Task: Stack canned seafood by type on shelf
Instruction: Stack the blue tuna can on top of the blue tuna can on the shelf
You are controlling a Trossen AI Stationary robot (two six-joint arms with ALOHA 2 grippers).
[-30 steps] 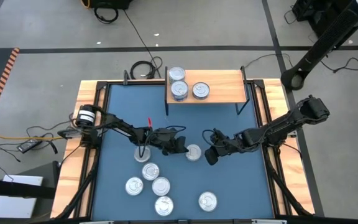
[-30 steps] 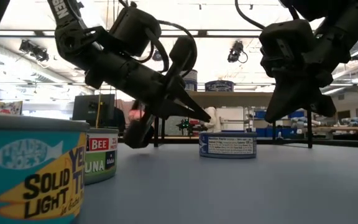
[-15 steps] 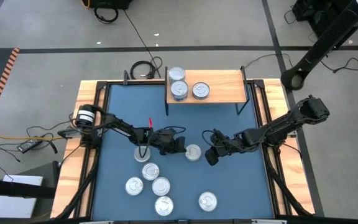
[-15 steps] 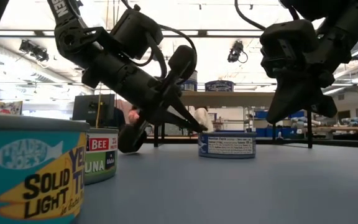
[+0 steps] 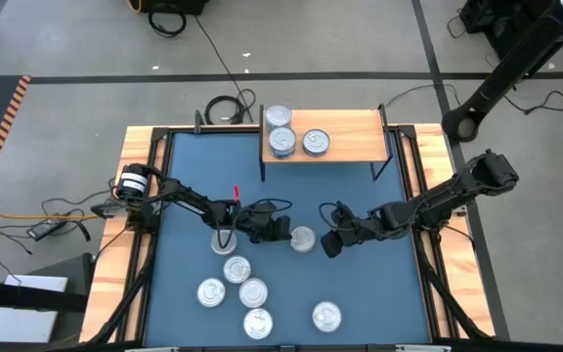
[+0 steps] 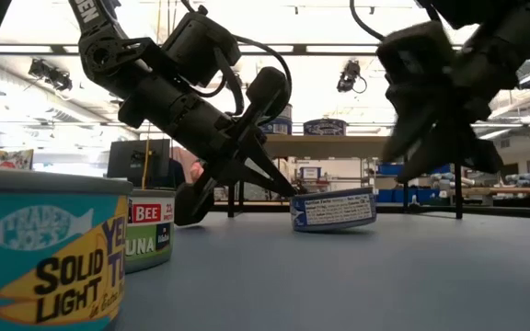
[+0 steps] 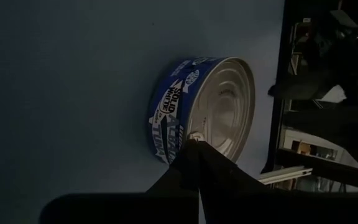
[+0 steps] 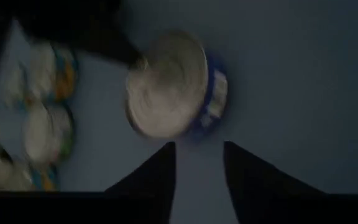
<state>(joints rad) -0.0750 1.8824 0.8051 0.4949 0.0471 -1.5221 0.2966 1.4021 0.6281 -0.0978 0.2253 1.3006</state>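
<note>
**Closed left fingers at the rim of a tilted blue tin; right fingers parted nearby**

The left arm's fingers (image 7: 194, 163) are pressed together into a single point, and that point touches the lid edge of a small flat round tin with a blue side label and shiny silver lid (image 5: 303, 239). In the low view this tin (image 6: 333, 210) sits tilted, one side raised off the blue surface (image 5: 379, 298). The right arm's fingers (image 8: 197, 177) stand apart with a visible gap, holding nothing, aimed at the same tin from its opposite side and just short of it.

Farther out, five more silver-lidded tins lie grouped on the surface near its front edge (image 5: 253, 292). One close to the low camera carries a teal and yellow label (image 6: 49, 248).

At the back edge, the light-wood rectangular shelf on thin black legs (image 5: 355, 137) carries more than three tins (image 5: 316, 143).
</note>
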